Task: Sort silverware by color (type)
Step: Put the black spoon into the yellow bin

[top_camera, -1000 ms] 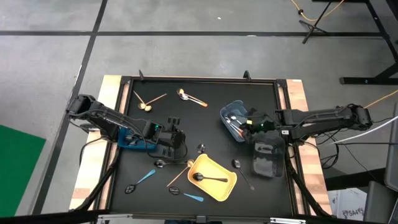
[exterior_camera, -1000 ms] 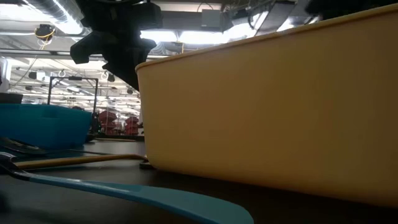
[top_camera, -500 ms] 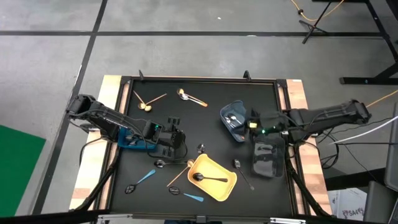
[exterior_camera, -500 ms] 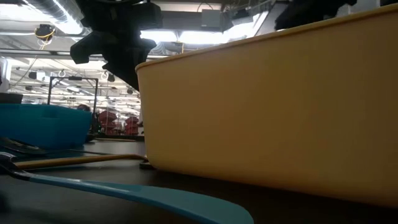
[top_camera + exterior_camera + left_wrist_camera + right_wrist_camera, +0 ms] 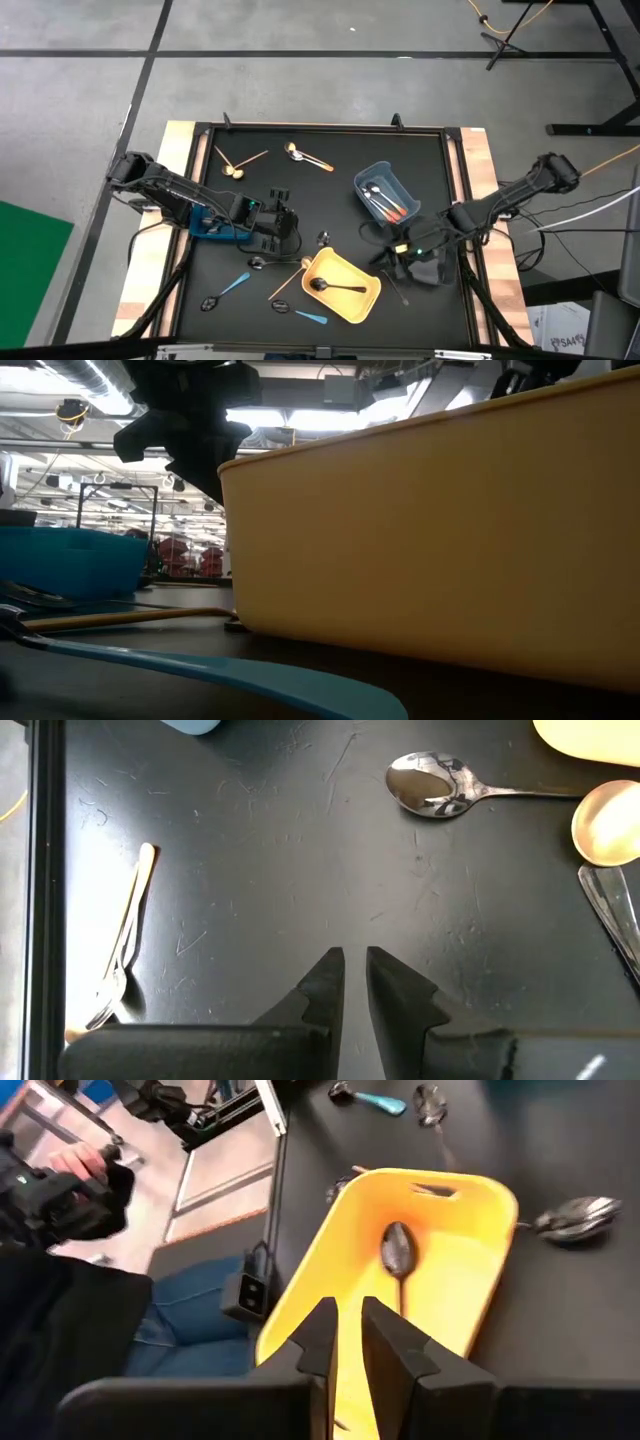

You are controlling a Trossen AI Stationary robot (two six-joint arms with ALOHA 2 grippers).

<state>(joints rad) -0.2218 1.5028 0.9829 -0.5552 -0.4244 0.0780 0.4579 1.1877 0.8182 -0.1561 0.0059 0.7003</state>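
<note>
With right gripper clenched empty beside yellow bin, open wide before dropping squarely onto spoon just outside that bin; left gripper parked clenched beyond bin.

The black table carries a yellow bin beside the right gripper, a blue bin beyond it, what looks like a dark bin under that arm, and scattered spoons.

Bare mat lies open mid-table — yellow bin and scattered spoons crowd its edges.
</note>
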